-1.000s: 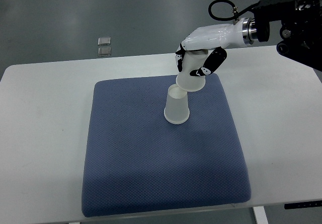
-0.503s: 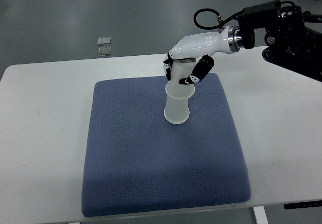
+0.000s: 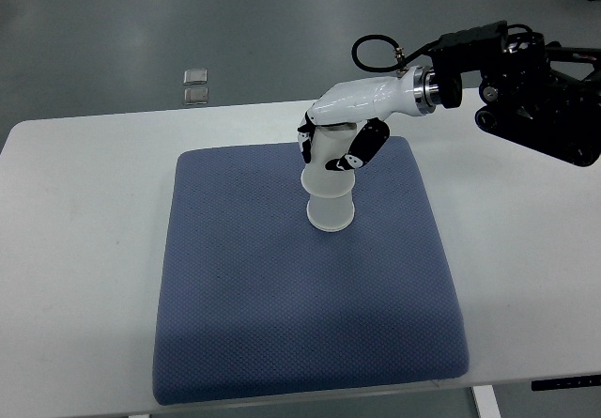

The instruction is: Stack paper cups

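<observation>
Paper cups (image 3: 330, 202) stand mouth-down as one stack near the far middle of a blue mat (image 3: 282, 315) on the white counter (image 3: 75, 249). We see the right hand (image 3: 336, 147), reaching in from the right, directly above them, its fingers (image 3: 362, 146) wrapped around the upper cup (image 3: 328, 178), which sits over the lower one.
</observation>
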